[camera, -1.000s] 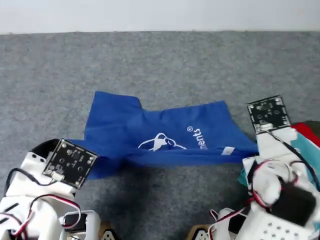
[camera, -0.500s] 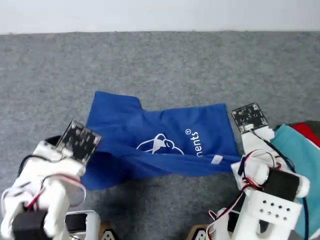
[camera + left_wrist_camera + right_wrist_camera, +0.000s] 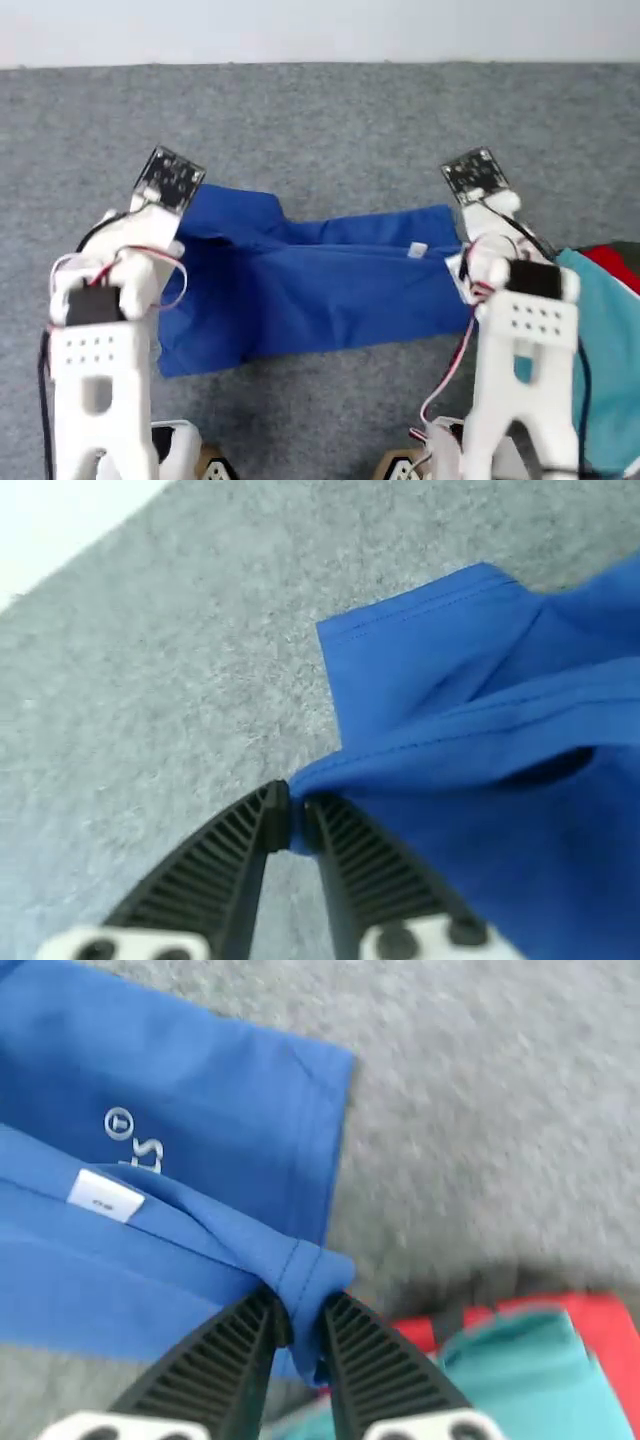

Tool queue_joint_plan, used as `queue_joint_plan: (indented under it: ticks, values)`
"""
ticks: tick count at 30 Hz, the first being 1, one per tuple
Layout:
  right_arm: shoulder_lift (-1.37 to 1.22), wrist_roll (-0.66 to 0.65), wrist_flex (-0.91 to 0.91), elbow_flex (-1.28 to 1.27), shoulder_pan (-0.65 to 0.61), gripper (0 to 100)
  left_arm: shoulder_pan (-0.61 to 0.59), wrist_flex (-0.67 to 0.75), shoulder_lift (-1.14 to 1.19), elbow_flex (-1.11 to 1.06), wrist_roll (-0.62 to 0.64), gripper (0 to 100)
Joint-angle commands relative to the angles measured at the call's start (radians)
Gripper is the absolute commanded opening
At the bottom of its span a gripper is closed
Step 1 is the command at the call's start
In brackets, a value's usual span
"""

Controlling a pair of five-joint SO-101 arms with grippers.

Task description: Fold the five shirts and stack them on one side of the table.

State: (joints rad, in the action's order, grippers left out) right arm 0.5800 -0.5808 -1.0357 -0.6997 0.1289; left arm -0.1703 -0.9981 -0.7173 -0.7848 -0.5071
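Observation:
A blue shirt (image 3: 320, 285) lies across the middle of the grey table, its near half lifted and carried over the far half. My left gripper (image 3: 295, 825) is shut on the blue shirt's folded edge (image 3: 330, 775) at the shirt's left end. The left arm (image 3: 130, 260) stands over that end in the high view. My right gripper (image 3: 297, 1322) is shut on the shirt's hem corner (image 3: 300, 1265) at the right end, near a white label (image 3: 104, 1196). The right arm (image 3: 495, 270) stands over that end.
A teal shirt (image 3: 610, 340) and a red one (image 3: 615, 260) lie heaped at the table's right edge, also seen as teal shirt (image 3: 520, 1360) and red shirt (image 3: 570, 1320) beside my right gripper. Bare grey table (image 3: 330, 130) stretches beyond the blue shirt.
Both arms have swung from the near edge toward the far side, carrying the shirt's near edge over it. The white print is now covered by plain blue cloth.

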Motion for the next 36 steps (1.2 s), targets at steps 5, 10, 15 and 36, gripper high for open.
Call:
queue_joint_plan:
  ticks: [5, 10, 15, 36]
  values:
    - [-0.249, 0.014, 0.282, 0.012, -0.019, 1.0, 0.003, 0.195, 0.290, 0.044, 0.012, 1]
    - [-0.358, 0.012, 0.378, 0.012, -0.018, 1.0, 0.000, 0.201, 0.459, 0.163, 0.025, 1]
    - [-0.406, 0.008, 0.450, 0.014, -0.019, 1.0, 0.000, 0.201, 0.585, 0.303, 0.075, 1]
    - [-0.881, 0.014, 0.265, 0.563, -0.024, 5.1, 0.002, 0.196, 0.793, 0.455, 0.130, 6]
